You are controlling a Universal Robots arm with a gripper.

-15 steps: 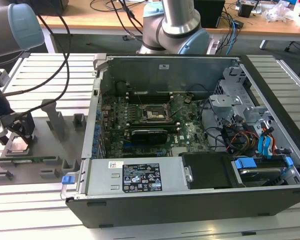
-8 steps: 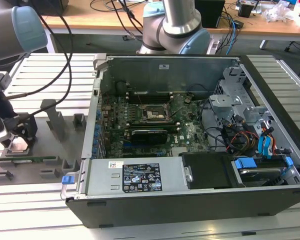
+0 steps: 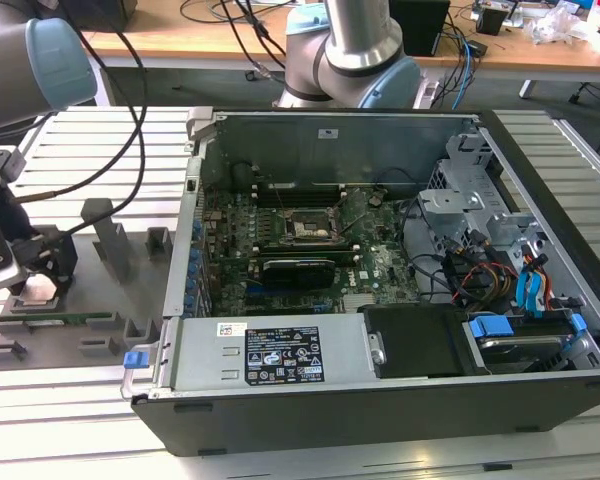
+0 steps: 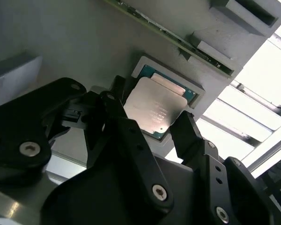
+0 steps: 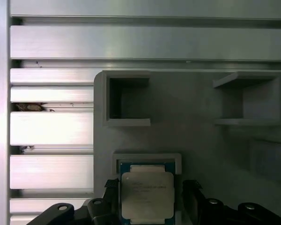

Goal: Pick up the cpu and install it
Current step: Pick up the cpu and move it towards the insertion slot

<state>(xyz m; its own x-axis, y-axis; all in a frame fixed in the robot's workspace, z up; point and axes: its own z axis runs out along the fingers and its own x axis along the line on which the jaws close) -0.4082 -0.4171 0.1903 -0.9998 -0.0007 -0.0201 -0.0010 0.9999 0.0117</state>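
Observation:
The cpu (image 3: 38,289), a small square chip with a silvery top plate, lies in a shallow grey nest on the fixture plate (image 3: 90,335) at the exterior view's left. My gripper (image 3: 36,282) hangs right over it. In both wrist views the cpu (image 4: 154,108) (image 5: 146,194) sits between the black fingers (image 4: 185,136) (image 5: 193,199), one on each side. My gripper (image 5: 150,199) stands open, with a narrow gap showing between the chip's edge and one finger. The chip rests flat in its nest (image 5: 147,159).
The open computer case (image 3: 380,405) fills the exterior view's middle and right, with the black socket frame (image 3: 308,226) on the green board and a long black card (image 3: 298,268) in front of it. Upright grey holders (image 3: 112,240) stand on the fixture plate. A second arm's base (image 3: 350,60) stands behind the case.

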